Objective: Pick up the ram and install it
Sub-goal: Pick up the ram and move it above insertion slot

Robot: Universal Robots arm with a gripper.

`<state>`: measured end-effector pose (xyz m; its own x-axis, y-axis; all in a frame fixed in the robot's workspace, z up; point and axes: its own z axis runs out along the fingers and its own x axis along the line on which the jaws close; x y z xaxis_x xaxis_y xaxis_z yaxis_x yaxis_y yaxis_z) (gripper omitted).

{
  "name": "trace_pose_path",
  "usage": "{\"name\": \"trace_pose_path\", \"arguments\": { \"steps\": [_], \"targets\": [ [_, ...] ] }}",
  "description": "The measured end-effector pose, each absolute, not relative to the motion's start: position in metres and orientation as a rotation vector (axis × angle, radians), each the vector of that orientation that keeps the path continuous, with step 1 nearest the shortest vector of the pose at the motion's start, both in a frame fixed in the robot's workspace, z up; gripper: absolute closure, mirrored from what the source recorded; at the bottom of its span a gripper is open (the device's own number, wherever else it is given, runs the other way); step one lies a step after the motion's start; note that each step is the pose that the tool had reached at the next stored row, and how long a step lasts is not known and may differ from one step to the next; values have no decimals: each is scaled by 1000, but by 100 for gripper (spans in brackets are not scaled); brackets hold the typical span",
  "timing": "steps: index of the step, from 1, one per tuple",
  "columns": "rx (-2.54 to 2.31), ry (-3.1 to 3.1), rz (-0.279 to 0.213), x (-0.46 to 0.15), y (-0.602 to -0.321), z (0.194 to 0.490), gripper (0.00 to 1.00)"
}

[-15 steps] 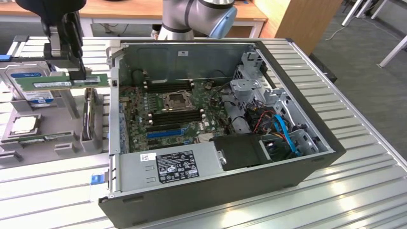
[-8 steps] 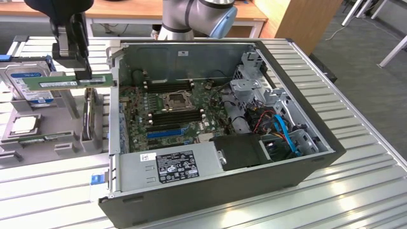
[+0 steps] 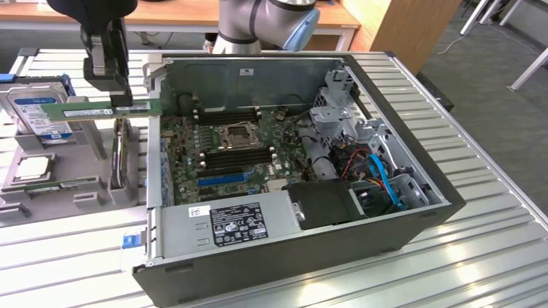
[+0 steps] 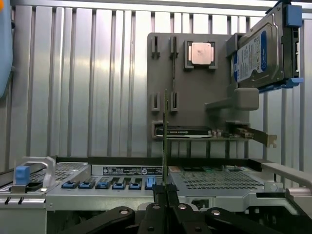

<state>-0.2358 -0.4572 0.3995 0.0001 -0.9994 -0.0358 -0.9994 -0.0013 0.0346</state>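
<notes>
1. Above the grey parts tray, near the worktop edge at the exterior view's left, the claw hangs with its jaws narrow, pinched on the ram, which is clear of the tray and touches nothing else
2. The ram lies level, its long axis running across the exterior view from left to right with the label face toward that camera; the claw grips its upper edge off-centre, nearer the end that points at the computer case
3. From the wrist view the ram shows edge-on as 1 thin line rising from between the 2 fingers, which sit tight on either face, so the grip looks square, not skewed
4. The memory slots sit on the motherboard inside the open case, toward the exterior view's right of the claw and lower down, in 2 banks either side of the processor socket
5. Their long axes run across the exterior view much as the ram's does, so I judge ram and slots close to parallel; the case's near wall stands between them
6. Pick-up looks done; installing is not
7. A hard drive rests on the tray, untouched
</notes>
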Motion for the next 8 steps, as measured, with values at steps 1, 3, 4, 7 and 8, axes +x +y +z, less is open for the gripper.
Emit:
{"name": "trace_pose_path", "arguments": {
  "steps": [1,3,4,7,8],
  "targets": [
    [-2221,2219,78,-234,-457,399,88],
    [-2221,2219,78,-231,-457,399,88],
    [-2221,2219,78,-230,-457,399,88],
    [-2221,2219,78,-226,-457,399,88],
    [-2221,2219,78,-224,-457,399,88]
  ]
}}
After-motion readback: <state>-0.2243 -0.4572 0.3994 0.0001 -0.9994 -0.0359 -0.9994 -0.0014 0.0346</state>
